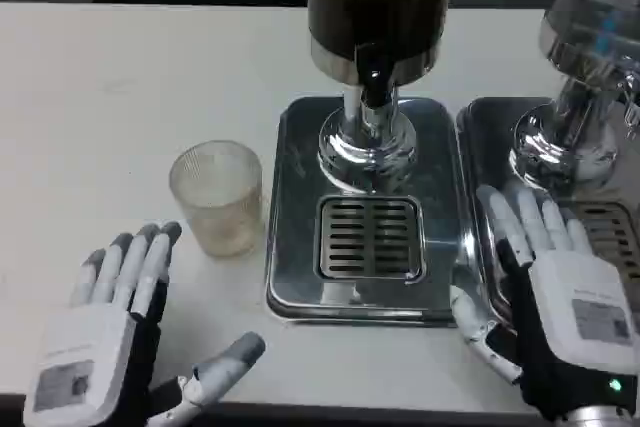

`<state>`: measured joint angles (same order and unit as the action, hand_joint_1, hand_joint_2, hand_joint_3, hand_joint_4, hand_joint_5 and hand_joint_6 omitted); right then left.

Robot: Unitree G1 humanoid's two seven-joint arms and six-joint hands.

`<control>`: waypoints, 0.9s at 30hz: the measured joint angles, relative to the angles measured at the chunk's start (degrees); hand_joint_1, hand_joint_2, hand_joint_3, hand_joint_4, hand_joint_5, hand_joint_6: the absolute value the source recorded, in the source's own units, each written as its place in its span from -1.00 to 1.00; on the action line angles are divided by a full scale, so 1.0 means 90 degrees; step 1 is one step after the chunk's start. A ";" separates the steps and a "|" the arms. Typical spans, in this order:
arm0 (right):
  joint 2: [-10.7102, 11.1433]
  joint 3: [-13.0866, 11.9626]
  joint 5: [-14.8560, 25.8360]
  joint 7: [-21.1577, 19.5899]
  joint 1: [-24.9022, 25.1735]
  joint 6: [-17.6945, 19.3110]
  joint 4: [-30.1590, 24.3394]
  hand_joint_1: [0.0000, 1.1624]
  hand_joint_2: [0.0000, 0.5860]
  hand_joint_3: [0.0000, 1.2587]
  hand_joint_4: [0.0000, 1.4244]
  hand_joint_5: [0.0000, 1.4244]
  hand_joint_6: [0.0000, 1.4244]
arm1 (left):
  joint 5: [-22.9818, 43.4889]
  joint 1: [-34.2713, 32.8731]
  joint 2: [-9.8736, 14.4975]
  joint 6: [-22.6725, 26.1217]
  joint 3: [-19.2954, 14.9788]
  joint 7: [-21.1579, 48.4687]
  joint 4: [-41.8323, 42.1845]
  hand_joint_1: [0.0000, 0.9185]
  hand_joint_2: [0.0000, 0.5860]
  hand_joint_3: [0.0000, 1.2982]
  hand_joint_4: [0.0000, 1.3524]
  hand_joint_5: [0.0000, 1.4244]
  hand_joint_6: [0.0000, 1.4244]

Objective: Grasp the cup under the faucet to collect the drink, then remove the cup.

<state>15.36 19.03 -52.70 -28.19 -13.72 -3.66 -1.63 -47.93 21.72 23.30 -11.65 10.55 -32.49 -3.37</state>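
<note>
Clear ribbed cup stands upright on the white table, just ahead of the left hand, untouched. Left hand lies flat, fingers spread, grasping nothing. Right hand also released, fingers apart, resting just right of the steel drip tray. Faucet is ahead, between both hands.

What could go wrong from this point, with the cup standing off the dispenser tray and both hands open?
1. The clear cup stands on the table left of the drip grate, not under the faucet; dispensing now would likely miss it.
2. The left hand lies close below the light cup, so a clumsy approach might tip it.
3. The right hand rests by the tray edge and could catch on it.
</note>
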 measured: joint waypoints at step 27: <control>-0.0142 0.0035 -0.0104 0.0001 0.0123 -0.0201 0.0031 -0.60 0.75 -0.87 -1.00 -1.00 -1.00 | 0.1035 -0.0586 0.0141 -0.0743 -0.0710 0.0018 -0.0234 -1.00 -0.85 -1.00 -1.00 -1.00 -1.00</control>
<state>14.08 19.34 -53.63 -28.18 -12.61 -5.47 -1.35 -38.61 16.44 24.57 -18.33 4.16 -32.33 -5.48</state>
